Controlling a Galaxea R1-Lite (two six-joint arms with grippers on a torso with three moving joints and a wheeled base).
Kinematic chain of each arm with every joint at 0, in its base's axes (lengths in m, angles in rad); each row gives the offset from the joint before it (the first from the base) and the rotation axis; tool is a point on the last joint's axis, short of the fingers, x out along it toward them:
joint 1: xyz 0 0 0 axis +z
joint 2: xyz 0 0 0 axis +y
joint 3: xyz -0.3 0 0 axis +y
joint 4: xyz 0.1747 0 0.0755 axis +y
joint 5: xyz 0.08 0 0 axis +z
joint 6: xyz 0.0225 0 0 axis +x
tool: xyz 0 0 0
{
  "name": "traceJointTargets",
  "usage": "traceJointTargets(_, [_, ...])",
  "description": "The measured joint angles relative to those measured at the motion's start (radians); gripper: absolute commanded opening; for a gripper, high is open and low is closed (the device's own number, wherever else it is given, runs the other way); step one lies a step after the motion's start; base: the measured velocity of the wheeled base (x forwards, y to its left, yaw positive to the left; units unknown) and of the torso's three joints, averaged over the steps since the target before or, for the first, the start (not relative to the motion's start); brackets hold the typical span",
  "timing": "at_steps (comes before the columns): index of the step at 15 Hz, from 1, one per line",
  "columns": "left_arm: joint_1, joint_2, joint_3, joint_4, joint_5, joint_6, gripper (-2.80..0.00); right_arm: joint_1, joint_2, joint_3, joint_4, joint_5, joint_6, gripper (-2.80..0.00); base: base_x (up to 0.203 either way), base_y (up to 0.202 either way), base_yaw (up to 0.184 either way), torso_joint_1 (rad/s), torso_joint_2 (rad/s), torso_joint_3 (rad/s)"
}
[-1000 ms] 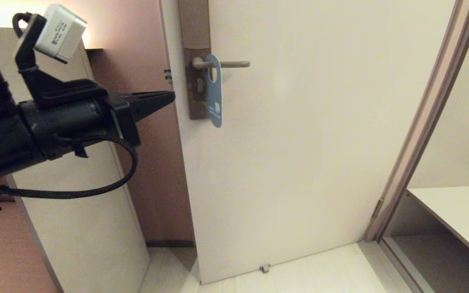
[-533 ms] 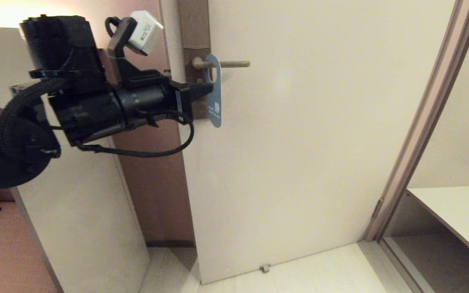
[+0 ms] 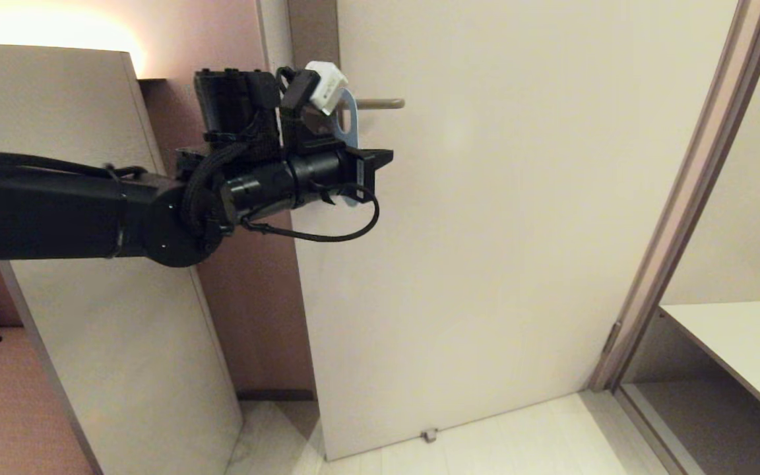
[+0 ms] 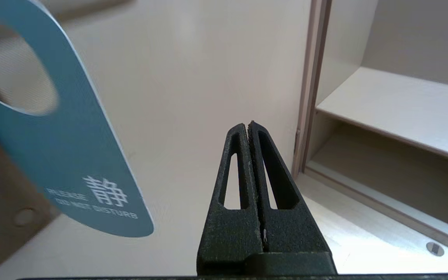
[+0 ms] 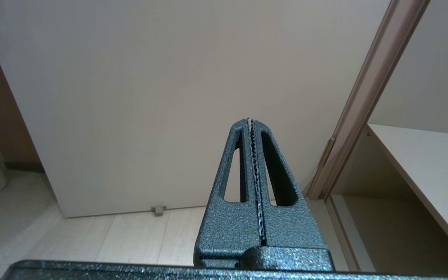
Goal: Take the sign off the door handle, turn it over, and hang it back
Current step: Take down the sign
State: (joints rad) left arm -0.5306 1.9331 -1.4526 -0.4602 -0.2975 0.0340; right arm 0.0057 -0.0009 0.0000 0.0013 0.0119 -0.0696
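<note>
A blue "do not disturb" sign hangs by its hole on the door handle of the cream door. It also shows in the left wrist view, white lettering facing the camera. My left gripper is shut and empty, in front of the sign's lower part, its tip pointing right along the door; it shows shut in the left wrist view. My right gripper is shut and empty, low down and facing the door; it is out of the head view.
A brown lock plate lies behind the sign. A light panel stands to the left of the door. The door frame and a white shelf are on the right. A door stop sits on the floor.
My left arm has reached forward and right, from beside the light panel to in front of the sign, now covering the sign's lower part. The sign still hangs on the handle.
</note>
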Motion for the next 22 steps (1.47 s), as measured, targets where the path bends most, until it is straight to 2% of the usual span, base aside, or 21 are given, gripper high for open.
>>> traceJointTargets(6, [0.007, 0.038, -0.007, 0.001, 0.068, 0.015, -2.8, 0.0, 0.0, 0.0, 0.0, 0.0, 0.0, -2.8, 0.0, 0.0, 0.0, 0.0, 0.0, 0.0])
traceJointTargets(9, [0.007, 0.031, -0.005, 0.001, 0.089, 0.044, -2.8, 0.0, 0.0, 0.0, 0.0, 0.0, 0.0, -2.8, 0.0, 0.0, 0.0, 0.0, 0.0, 0.0])
traceJointTargets(16, [0.02, 0.006, 0.014, 0.003, 0.188, 0.106, -2.8, 0.0, 0.0, 0.0, 0.0, 0.0, 0.0, -2.8, 0.0, 0.0, 0.0, 0.0, 0.0, 0.0])
traceJointTargets(22, [0.051, -0.038, 0.099, 0.0, 0.195, 0.112, -2.8, 0.0, 0.0, 0.0, 0.0, 0.0, 0.0, -2.8, 0.0, 0.0, 0.0, 0.0, 0.0, 0.0])
